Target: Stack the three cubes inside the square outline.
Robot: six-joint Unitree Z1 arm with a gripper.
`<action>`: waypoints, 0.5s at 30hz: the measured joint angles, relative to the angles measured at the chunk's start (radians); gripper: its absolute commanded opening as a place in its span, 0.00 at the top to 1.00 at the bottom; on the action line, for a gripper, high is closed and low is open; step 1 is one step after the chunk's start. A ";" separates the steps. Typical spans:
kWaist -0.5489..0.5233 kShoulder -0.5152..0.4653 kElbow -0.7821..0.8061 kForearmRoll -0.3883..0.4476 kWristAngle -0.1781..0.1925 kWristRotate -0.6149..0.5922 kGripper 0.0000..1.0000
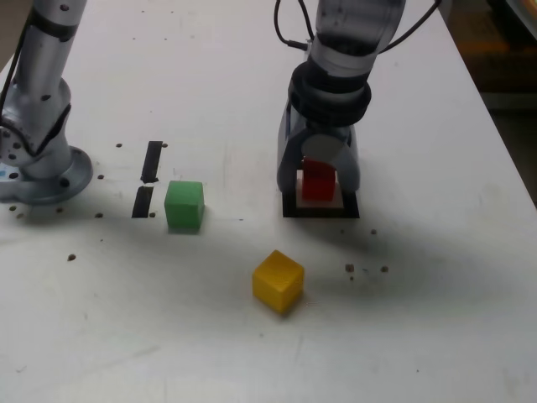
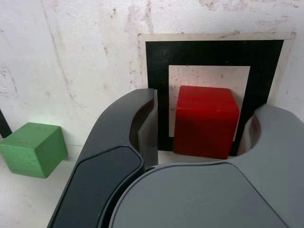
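Note:
The red cube (image 1: pixel 319 180) (image 2: pixel 205 121) rests on the table inside the square outline (image 1: pixel 323 211) (image 2: pixel 209 52), its near side just short of the frame's inner edge. My gripper (image 1: pixel 320 188) (image 2: pixel 204 122) is lowered around it and open; the wrist view shows a small gap between each finger and the cube. The green cube (image 1: pixel 185 206) (image 2: pixel 32 148) sits on the table toward the exterior view's left of the outline. The yellow cube (image 1: pixel 278 280) lies nearer the camera, turned at an angle; it is out of the wrist view.
Two short black bars (image 1: pixel 148 180) are marked just to the exterior view's left of the green cube. A second arm's grey base (image 1: pixel 42 168) stands at the far left. The white table's edge (image 1: pixel 503 143) runs along the right.

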 measured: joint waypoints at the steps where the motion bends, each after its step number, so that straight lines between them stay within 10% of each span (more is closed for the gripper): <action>1: 0.000 -0.004 0.000 0.005 0.000 0.001 0.01; 15: -0.233 -0.143 -0.213 0.222 0.055 0.249 0.00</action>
